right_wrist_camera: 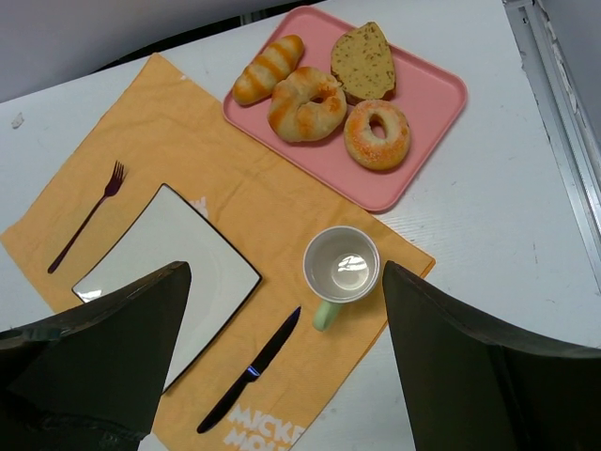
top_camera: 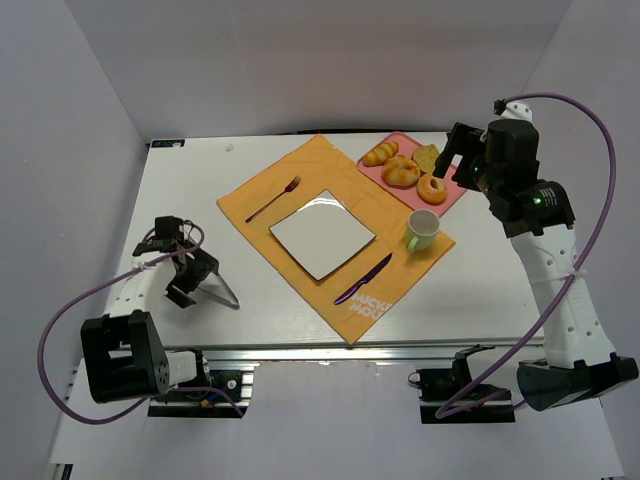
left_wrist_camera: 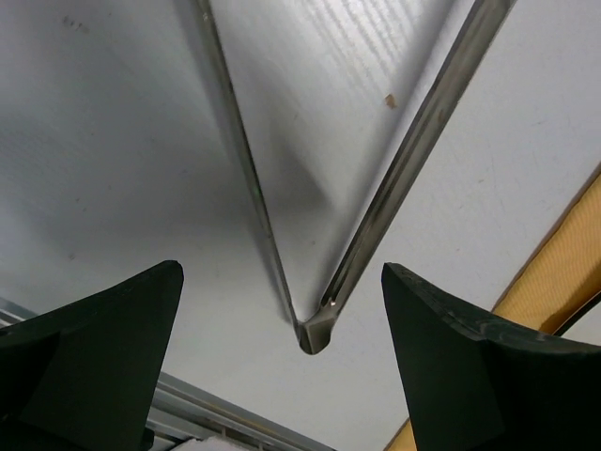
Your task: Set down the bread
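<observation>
- The right end effector [right_wrist_camera: 282, 272] hangs released, jaws wide and gripping nothing, above the desk's [right_wrist_camera: 488, 216] far right by the pink tray [right_wrist_camera: 432, 85].
- The bread lies on that tray: striped roll [right_wrist_camera: 269, 69], twisted bun [right_wrist_camera: 306, 103], slice [right_wrist_camera: 363, 63] and ring bun [right_wrist_camera: 377, 133].
- The tray's long edge meets the orange mat [right_wrist_camera: 263, 207], where the square plate [right_wrist_camera: 169, 235] sits between fork [right_wrist_camera: 89, 214] and knife [right_wrist_camera: 249, 371], with the mug [right_wrist_camera: 341, 265] beside.
- The left end effector [left_wrist_camera: 282, 272] is released, low at the desk's near left. Metal tongs [left_wrist_camera: 376, 216] lie between its fingers, apparently untouched.
- White desk shows between tongs and mat, and the mat's near corner comes close to the front edge.
</observation>
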Motion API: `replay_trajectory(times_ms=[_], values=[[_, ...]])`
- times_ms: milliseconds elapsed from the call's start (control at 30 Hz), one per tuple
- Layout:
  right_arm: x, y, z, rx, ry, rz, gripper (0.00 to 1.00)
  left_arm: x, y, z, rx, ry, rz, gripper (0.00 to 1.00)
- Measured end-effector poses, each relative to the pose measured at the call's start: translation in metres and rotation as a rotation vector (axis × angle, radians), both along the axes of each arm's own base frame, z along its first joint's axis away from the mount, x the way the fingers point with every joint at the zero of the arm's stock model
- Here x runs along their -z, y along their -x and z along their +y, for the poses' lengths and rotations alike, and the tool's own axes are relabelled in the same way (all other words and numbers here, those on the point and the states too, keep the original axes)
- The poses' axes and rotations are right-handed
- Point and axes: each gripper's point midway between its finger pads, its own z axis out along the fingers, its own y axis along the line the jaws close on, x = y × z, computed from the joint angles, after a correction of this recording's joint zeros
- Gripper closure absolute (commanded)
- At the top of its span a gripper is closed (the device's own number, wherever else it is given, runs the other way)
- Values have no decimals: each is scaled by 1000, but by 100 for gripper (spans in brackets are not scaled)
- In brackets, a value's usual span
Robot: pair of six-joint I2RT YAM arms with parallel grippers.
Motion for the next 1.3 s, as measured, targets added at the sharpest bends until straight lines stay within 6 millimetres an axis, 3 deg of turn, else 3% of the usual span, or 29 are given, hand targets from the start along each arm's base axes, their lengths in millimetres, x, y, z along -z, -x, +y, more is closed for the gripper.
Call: replay_trajectory(times_ms=[333,700,867,1300], values=[[19,-17,4,0,15,54,11,13,-19,-3,28,-5,6,2],[22,-25,7,-1,19,67,11,36,-29,-5,46,-24,76,2],[24,-26,7,-1,21,71,11,37,-36,-1,47,-54,89,2],[23,-27,6,3,24,67,11,40,-40,0,68,-119,108,19]])
